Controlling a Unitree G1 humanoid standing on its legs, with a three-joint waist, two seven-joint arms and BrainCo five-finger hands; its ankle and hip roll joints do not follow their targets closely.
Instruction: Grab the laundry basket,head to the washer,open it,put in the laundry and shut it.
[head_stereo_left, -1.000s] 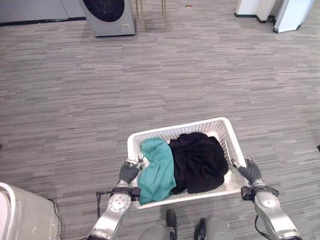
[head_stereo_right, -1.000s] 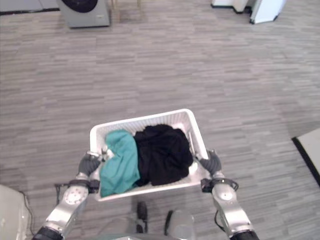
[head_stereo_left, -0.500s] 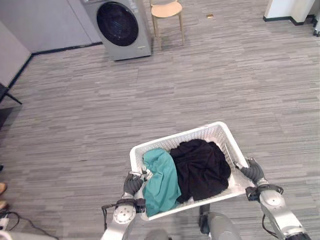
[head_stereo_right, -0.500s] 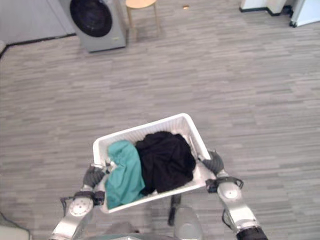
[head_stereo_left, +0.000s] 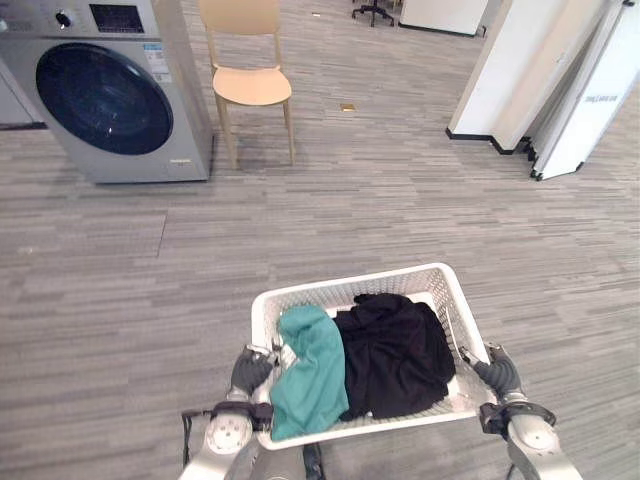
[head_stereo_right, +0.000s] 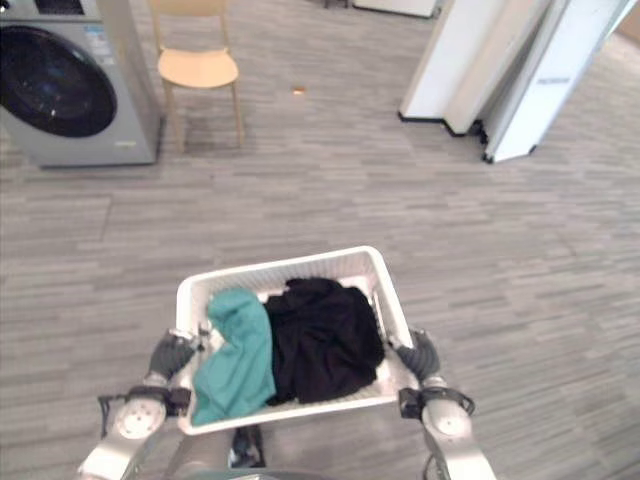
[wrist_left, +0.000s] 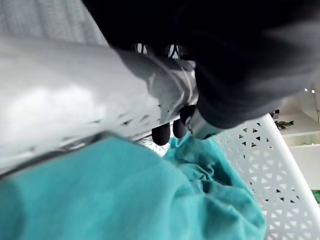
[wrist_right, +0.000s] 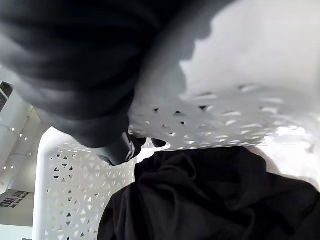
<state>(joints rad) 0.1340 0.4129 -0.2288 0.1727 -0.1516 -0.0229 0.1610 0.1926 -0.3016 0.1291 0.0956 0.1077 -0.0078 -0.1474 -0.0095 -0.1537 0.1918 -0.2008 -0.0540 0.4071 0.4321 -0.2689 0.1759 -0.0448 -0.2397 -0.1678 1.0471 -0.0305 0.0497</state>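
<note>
Holding white lattice laundry basket (head_stereo_left: 440, 284), teal garment (head_stereo_left: 312, 370), black garment (head_stereo_left: 395, 355)

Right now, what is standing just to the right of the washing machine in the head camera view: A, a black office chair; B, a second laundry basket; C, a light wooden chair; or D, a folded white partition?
C: a light wooden chair stands beside the washing machine, its seat facing the open floor.

Perforated white plastic basket (head_stereo_left: 440, 283), soft cloth laundry (head_stereo_left: 395, 352)
</note>
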